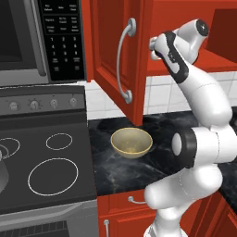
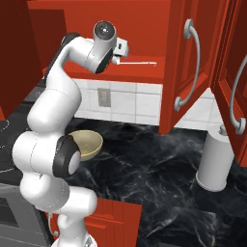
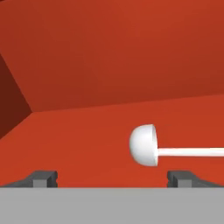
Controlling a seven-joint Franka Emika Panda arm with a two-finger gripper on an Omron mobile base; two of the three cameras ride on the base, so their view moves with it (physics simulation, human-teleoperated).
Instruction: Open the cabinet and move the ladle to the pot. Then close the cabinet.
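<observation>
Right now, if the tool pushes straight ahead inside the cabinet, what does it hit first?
Probably the ladle: its white bowl lies just ahead of the open tool, slightly toward the right fingertip. Missing that, the cabinet back wall comes next. Depth is unclear.

The cabinet (image 2: 144, 29) is standing open, both red panelled doors swung outward with their long curved silver handles showing. The ladle (image 3: 175, 148) is lying flat on the cabinet's red shelf floor, white, its rounded bowl resting on its side and its thin straight handle stretching away along the shelf.
</observation>
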